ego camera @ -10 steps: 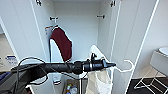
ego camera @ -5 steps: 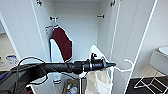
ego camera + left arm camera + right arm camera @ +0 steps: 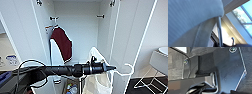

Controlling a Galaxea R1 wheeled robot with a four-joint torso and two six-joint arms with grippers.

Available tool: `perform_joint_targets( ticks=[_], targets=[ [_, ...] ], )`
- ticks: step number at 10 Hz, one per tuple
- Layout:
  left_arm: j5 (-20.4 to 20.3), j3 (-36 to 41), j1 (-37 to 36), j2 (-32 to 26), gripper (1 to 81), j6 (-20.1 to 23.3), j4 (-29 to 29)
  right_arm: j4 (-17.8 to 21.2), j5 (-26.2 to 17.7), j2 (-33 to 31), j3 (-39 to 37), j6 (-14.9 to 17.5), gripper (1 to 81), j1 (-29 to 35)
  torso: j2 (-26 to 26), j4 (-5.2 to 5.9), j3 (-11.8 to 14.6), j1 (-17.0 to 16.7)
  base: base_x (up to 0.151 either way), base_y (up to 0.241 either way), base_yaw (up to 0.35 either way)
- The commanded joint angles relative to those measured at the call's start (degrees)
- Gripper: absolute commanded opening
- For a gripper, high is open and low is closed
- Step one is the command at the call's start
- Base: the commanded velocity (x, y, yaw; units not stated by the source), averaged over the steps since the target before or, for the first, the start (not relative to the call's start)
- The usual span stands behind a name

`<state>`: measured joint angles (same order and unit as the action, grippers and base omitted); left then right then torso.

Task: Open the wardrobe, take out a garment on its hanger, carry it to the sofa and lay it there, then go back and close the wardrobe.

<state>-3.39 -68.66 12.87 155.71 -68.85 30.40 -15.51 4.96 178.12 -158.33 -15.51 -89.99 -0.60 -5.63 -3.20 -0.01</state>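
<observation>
jacket point(image 3: 62, 43): maroon, hangs inside the open wardrobe point(image 3: 82, 37), we leave it.
left gripper point(image 3: 112, 67): closed on the hanger point(image 3: 126, 70), we judge.
T-shirt point(image 3: 98, 75): droops below the arm (thin cloth); we back out level so it stays on.

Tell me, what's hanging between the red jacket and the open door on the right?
In the head view, the white T-shirt on its hanger, held up by the left gripper, hangs between the maroon jacket and that wardrobe door.
</observation>
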Motion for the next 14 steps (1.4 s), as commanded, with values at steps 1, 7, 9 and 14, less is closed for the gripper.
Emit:
perform_joint_targets(
  ticks=[1,7,9,14],
  targets=[
    [-1.36,2.21,-9.13,-0.83,1.0,1.09,2.2,-0.05,-2.59,0.6,0.49,0.21,81.1,2.31,0.0,0.0,0.0,0.01,0.0,0.0,0.0],
    [-1.71,2.3,-9.13,-1.54,1.0,0.91,2.12,0.04,-2.5,0.6,0.41,0.13,81.1,2.14,0.0,0.0,0.0,0.01,0.0,0.0,0.0],
    [-1.97,2.13,-8.96,-1.54,1.0,0.74,2.11,0.04,-2.5,0.6,0.49,0.13,81.1,2.13,0.0,0.0,0.0,0.01,0.0,0.0,0.0],
    [-2.06,1.94,-8.87,-2.15,1.0,0.65,1.85,0.04,-2.5,0.6,0.41,0.21,81.1,2.05,0.0,0.0,0.0,0.01,-0.013,0.0,-0.056]
  ],
)
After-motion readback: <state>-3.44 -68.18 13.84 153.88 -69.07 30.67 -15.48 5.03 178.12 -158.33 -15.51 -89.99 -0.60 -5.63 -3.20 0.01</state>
